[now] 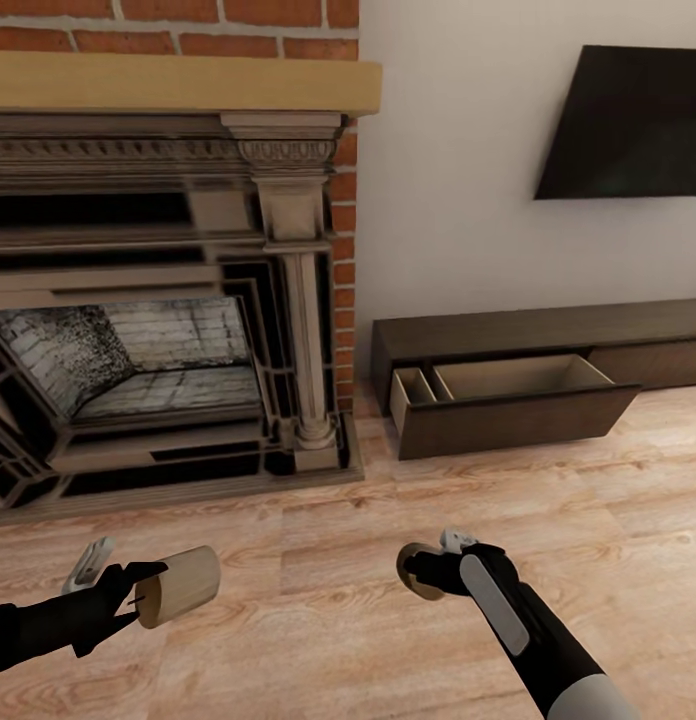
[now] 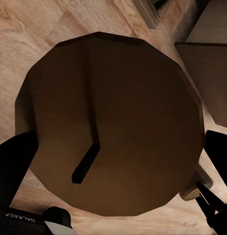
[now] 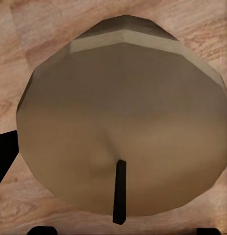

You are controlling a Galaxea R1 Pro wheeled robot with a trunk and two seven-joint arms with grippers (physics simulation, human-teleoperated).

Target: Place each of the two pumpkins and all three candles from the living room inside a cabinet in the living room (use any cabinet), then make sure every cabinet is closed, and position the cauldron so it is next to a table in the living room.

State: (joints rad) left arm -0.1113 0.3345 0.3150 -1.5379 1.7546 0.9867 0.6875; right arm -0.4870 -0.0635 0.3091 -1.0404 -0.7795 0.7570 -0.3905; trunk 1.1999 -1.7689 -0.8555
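Note:
A tan candle [image 1: 183, 585] with a short dark wick lies on its side in my left gripper [image 1: 138, 598], which is shut on it low at the left, over the wood floor. The left wrist view looks at this candle's [image 2: 108, 122] wick end, with black fingers [image 2: 11, 161] at its sides. My right gripper [image 1: 430, 572] is shut on a second candle [image 1: 420, 587] in front of the cabinet; the right wrist view shows that candle [image 3: 123, 122] wick end on. The long low dark brown cabinet [image 1: 548, 335] stands against the white wall with one drawer [image 1: 508, 385] pulled open and empty.
A large stone and brick fireplace [image 1: 158, 300] with a raised hearth fills the left side. A dark flat screen [image 1: 628, 120] hangs on the wall above the cabinet. Light wood floor [image 1: 318, 540] stretches between me and the cabinet.

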